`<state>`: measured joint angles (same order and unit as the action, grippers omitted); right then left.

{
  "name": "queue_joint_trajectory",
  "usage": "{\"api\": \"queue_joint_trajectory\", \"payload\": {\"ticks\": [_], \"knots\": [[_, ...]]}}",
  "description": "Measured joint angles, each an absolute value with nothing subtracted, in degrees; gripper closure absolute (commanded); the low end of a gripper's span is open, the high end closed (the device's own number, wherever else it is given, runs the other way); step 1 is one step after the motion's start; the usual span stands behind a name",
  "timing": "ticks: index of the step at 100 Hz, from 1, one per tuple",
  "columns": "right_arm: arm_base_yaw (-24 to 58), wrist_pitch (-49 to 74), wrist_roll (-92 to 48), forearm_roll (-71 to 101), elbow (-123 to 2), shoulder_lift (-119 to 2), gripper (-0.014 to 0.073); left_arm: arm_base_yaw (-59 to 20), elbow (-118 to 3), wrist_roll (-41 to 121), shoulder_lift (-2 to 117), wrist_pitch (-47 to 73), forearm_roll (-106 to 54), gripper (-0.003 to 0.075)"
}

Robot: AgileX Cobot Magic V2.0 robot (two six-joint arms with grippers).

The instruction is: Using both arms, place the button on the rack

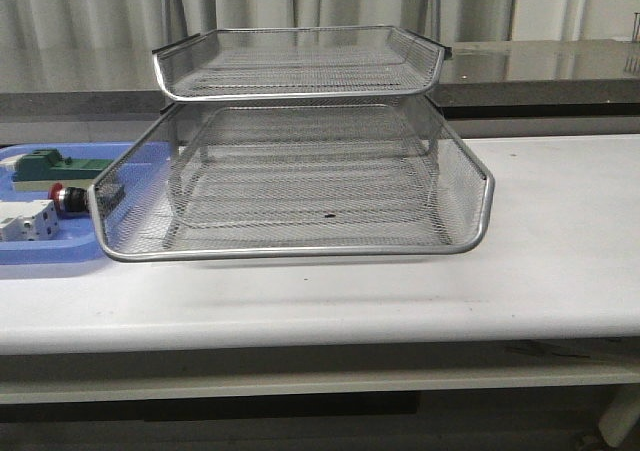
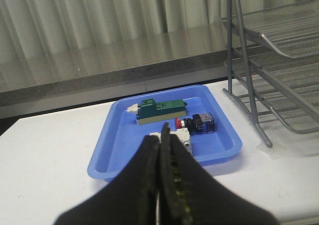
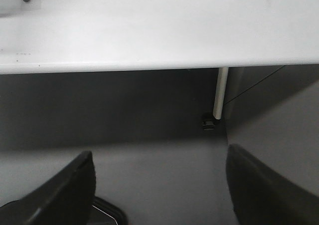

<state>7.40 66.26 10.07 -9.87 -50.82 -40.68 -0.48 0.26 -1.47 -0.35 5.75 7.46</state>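
Observation:
The button (image 2: 195, 122) lies on its side in the blue tray (image 2: 124, 150), red head toward the white block; in the front view the button (image 1: 66, 198) shows just left of the rack. The silver wire-mesh rack (image 1: 300, 241) stands mid-table with a tray pulled out toward me; the rack (image 2: 279, 60) also fills the edge of the left wrist view. My left gripper (image 2: 162, 135) is shut with nothing in it, hovering short of the tray. My right gripper (image 3: 158, 157) is open and empty, higher than the table's front edge. Neither arm shows in the front view.
A green-and-beige block (image 2: 160, 110) and a white block (image 2: 182, 138) share the blue tray with the button. A table leg (image 3: 220, 93) stands under the white tabletop (image 3: 149, 30). A grey counter (image 1: 560, 61) runs behind the table.

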Motion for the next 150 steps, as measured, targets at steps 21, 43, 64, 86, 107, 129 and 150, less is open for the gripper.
{"api": "queue_joint_trajectory", "payload": {"ticks": [21,43,64,86,107,129,150], "knots": [[7.4,66.26,10.06,-10.12,-50.82,-40.68,0.0084,-0.48,0.26,-1.47,-0.35,5.75,7.46,0.0741],[7.4,66.26,10.06,-10.15,-50.82,-40.68,0.0402,-0.48,0.26,-1.47,-0.35,5.75,7.46,0.0741],[7.4,66.39,10.06,-10.15,-50.82,-40.68,0.065,-0.48,0.26,-1.47,-0.35,5.75,7.46,0.0741],[7.4,66.58,10.06,-10.18,-50.82,-40.68,0.066,-0.48,0.26,-1.47,-0.35,5.75,7.46,0.0741],[7.4,66.58,10.2,-10.28,-50.82,-40.68,0.066,-0.48,0.26,-1.47,-0.35,5.75,7.46,0.0741],[7.4,66.58,10.37,-10.28,-50.82,-40.68,0.066,-0.48,0.26,-1.47,-0.35,5.75,7.46,0.0741],[7.4,66.58,10.37,-10.28,-50.82,-40.68,0.066,-0.48,0.26,-1.47,-0.35,5.75,7.46,0.0741]]}}
